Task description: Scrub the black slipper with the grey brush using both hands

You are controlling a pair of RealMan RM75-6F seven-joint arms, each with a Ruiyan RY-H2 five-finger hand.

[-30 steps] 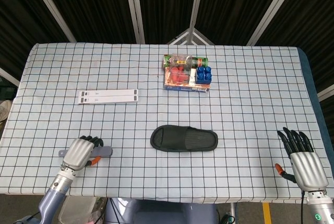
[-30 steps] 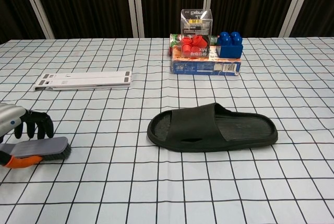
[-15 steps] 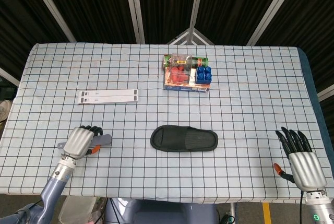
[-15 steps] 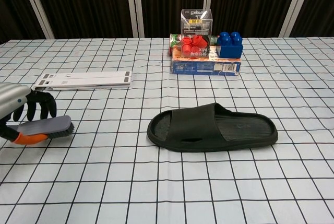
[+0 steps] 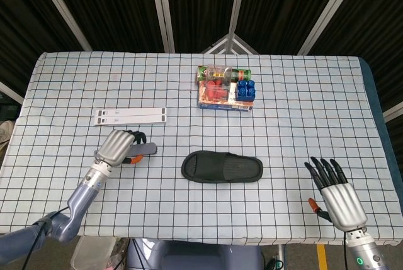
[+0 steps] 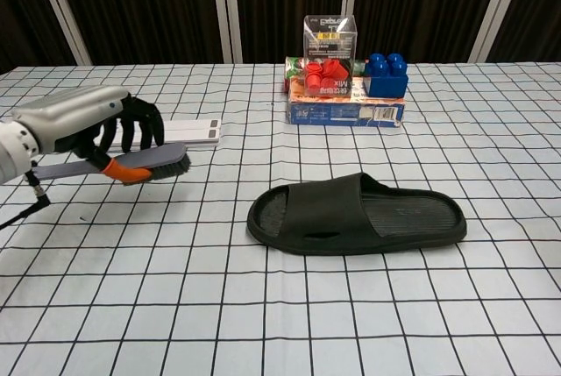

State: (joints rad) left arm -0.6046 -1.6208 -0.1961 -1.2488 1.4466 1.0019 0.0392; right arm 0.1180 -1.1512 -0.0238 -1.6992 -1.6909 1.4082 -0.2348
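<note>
Your left hand (image 6: 83, 122) grasps grey brush (image 6: 145, 164), lifted above table. Black slipper (image 5: 221, 167) lies at centre, to right of brush, long axis left-right. Right hand (image 5: 337, 196) released, fingers spread, closer to slipper.
</note>
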